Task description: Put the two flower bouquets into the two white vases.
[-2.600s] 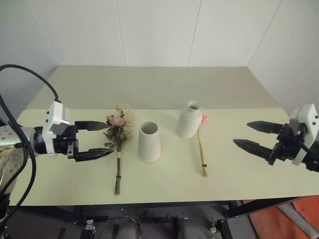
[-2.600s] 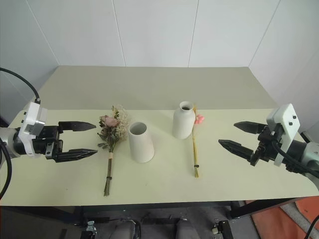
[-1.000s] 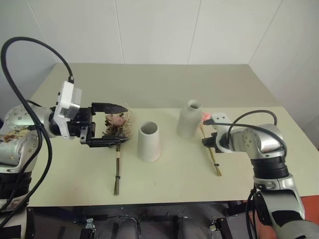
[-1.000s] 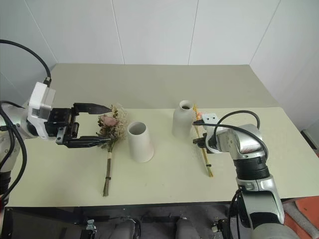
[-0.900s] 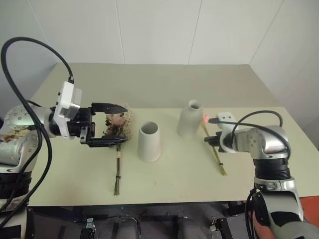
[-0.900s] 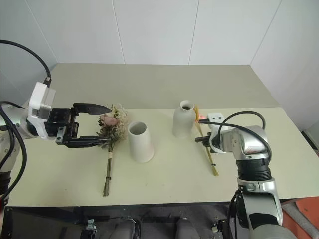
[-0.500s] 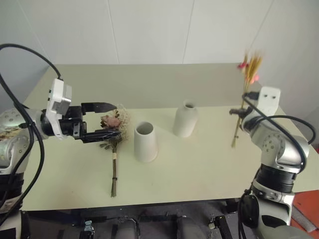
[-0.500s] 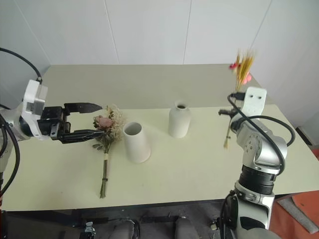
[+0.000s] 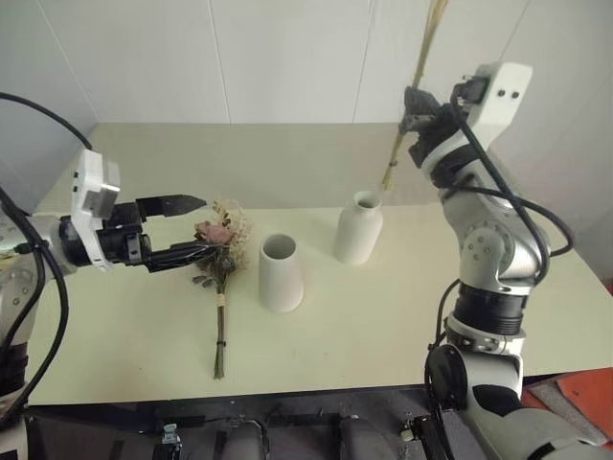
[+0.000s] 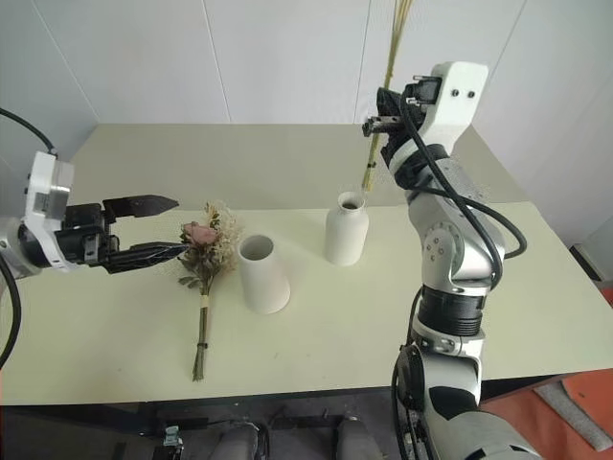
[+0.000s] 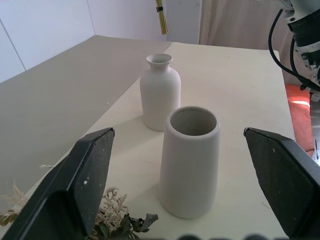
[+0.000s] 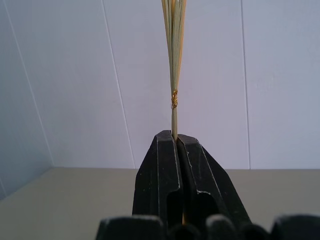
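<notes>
- Your right gripper (image 10: pixel 381 122) pinches the slim bunch of yellow wheat stalks (image 10: pixel 385 72); the stem ends hang just above the white bottle-shaped narrow-necked vase (image 10: pixel 345 228).
- Next, I think: lower them into that neck.
- Your left gripper (image 9: pixel 182 228) gapes wide beside the bushy pink-rose bunch (image 9: pixel 221 251); the white cone vase (image 9: pixel 280 273) waits beyond.

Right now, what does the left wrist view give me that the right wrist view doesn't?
Left wrist view: both vases, the cone vase in front of the bottle vase, sprigs of the bushy bunch and the open left gripper. Right wrist view: the right gripper shut on the wheat stalks just below their gold tie. Both: the stalks, but only the left shows their cut ends hanging above the bottle vase.
</notes>
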You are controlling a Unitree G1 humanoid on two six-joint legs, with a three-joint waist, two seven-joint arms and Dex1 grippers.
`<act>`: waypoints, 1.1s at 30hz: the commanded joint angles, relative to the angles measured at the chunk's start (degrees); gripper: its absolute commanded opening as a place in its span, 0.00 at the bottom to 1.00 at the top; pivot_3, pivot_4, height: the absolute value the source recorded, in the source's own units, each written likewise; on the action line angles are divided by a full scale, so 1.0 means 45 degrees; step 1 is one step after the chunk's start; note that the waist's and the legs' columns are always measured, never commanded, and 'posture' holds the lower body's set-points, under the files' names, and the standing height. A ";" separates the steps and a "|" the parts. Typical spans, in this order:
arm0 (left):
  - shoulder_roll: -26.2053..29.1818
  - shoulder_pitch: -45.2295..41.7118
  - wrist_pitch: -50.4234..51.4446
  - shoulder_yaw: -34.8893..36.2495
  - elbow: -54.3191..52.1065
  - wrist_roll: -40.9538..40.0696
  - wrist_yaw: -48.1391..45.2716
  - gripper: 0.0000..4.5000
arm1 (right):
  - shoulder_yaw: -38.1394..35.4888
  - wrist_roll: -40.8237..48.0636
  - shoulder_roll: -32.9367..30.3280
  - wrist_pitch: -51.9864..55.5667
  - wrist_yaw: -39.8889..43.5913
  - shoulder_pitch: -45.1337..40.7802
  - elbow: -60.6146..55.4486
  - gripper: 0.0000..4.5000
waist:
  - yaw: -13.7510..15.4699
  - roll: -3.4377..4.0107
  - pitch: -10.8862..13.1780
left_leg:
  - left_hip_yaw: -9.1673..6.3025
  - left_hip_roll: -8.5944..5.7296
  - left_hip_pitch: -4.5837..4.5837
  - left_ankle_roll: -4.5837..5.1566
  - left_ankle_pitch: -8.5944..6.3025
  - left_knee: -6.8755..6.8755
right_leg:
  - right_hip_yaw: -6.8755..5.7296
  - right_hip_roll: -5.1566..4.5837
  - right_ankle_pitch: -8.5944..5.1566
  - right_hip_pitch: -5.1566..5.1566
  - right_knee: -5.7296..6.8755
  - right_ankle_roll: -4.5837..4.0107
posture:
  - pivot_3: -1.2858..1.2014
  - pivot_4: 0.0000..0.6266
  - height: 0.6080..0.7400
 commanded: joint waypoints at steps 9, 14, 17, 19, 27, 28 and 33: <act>0.0026 -0.0157 -0.0245 0.0721 -0.0787 -0.0576 0.0181 1.00 | 0.0850 0.0007 0.0308 -0.2009 0.0648 0.0259 0.1589 0.00 | -0.0019 0.0001 0.0000 | 0.0000 0.0001 0.0002 0.0000 0.0000 -0.0001 | 0.0002 0.0002 0.0000 0.0000 0.0003 -0.0003 | 0.52 0.24 1.00; 0.0072 -0.0121 -0.0190 0.0763 -0.0890 -0.0713 0.0315 1.00 | 0.1098 -0.0188 0.0234 -0.2367 0.0635 0.0842 0.1775 0.00 | -0.0015 0.0001 0.0000 | 0.0000 0.0000 0.0002 0.0000 0.0000 -0.0001 | 0.0002 0.0002 0.0000 -0.0001 0.0003 -0.0003 | 0.52 0.24 1.00; 0.0086 -0.0145 -0.0176 0.0733 -0.0905 -0.0739 0.0368 1.00 | 0.1115 -0.0220 0.0199 -0.2522 0.0594 0.1003 0.1777 0.00 | -0.0018 0.0001 0.0000 | 0.0000 0.0001 0.0002 0.0000 0.0000 -0.0001 | 0.0002 0.0003 0.0000 -0.0001 0.0004 -0.0003 | 0.52 0.24 1.00; 0.0105 -0.0156 -0.0157 0.0732 -0.0915 -0.0753 0.0392 1.00 | 0.1119 -0.0243 0.0186 -0.2548 0.0520 0.1120 0.1696 0.00 | -0.0028 0.0001 0.0000 | 0.0000 0.0001 0.0005 0.0000 0.0000 -0.0001 | 0.0003 0.0004 0.0000 -0.0001 0.0007 -0.0003 | 0.52 0.24 1.00; 0.0138 -0.0243 -0.0158 0.0696 -0.0857 -0.0769 0.0407 1.00 | 0.1519 -0.0558 0.0340 -0.2886 0.0527 0.2631 0.1167 0.06 | -0.0016 0.0000 0.0000 | 0.0000 0.0000 0.0003 0.0000 0.0000 -0.0002 | 0.0003 0.0003 -0.0001 0.0000 0.0005 -0.0002 | 0.52 0.24 1.00; 0.0143 -0.0264 -0.0159 0.0672 -0.0849 -0.0757 0.0407 1.00 | 0.1618 -0.0637 0.0335 -0.2968 0.0554 0.2853 0.1080 0.12 | -0.0016 0.0000 0.0000 | 0.0000 0.0000 0.0004 0.0000 0.0000 -0.0002 | 0.0003 0.0004 -0.0001 0.0000 0.0004 -0.0002 | 0.52 0.24 1.00; 0.0218 -0.0332 -0.0128 0.0638 -0.0774 -0.0699 0.0392 1.00 | 0.1573 -0.0484 0.0081 -0.2541 0.0471 0.4083 -0.0374 0.47 | -0.0012 0.0001 0.0000 | 0.0000 0.0001 0.0004 0.0000 0.0000 -0.0003 | 0.0003 0.0005 -0.0002 -0.0001 0.0003 -0.0001 | 0.52 0.24 1.00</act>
